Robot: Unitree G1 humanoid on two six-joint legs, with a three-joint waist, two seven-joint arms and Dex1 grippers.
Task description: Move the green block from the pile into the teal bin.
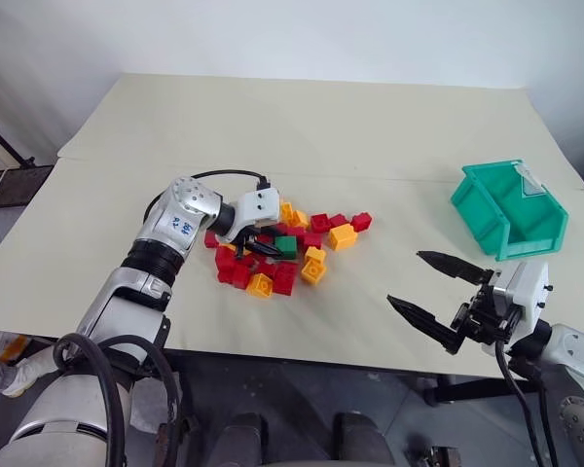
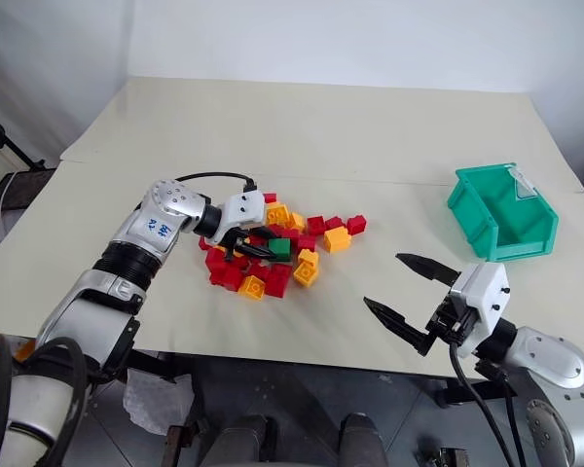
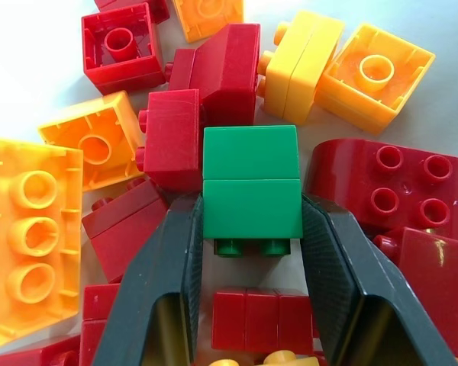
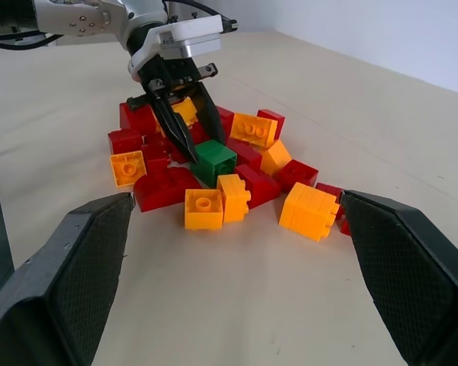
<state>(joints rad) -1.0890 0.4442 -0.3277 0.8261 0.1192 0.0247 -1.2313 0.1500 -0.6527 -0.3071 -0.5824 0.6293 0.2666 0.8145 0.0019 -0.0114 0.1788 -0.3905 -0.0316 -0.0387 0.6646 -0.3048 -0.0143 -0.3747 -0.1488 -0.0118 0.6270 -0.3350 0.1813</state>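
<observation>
1. Sitting in the mid of the pile (image 1: 282,248), a loose cluster of small red & yellow-orange studded plastic bricks, is the small green plastic studded brick (image 1: 286,245); pile lies on the pale cream tabletop (image 1: 370,126)
2. L gripper (image 3: 248,229), two black fingers, is down in the pile w/ one finger on each side of the green brick; wrist view shows both inner faces against the brick's sides, so it's clamped on the brick
3. Green brick lies on its side in that view, studs pointing back toward the gripper, w/ red bricks touching it beside & beyond
4. Brick is still down among the others, not lifted clear
5. R gripper (image 1: 436,290) hangs near the table's front edge, well apart from the pile, black fingers spread wide & nothing between them
6. R wrist view looks across the table at the pile & the L gripper reaching down into it from behind
7. Teal-green plastic open-top bin w/ sloped cut-away front (image 1: 477,209) stands on the table at the robot's right, well apart from the pile & just beyond the R gripper; no brick seen inside
8. A black cable (image 1: 224,176) loops over the L wrist
</observation>
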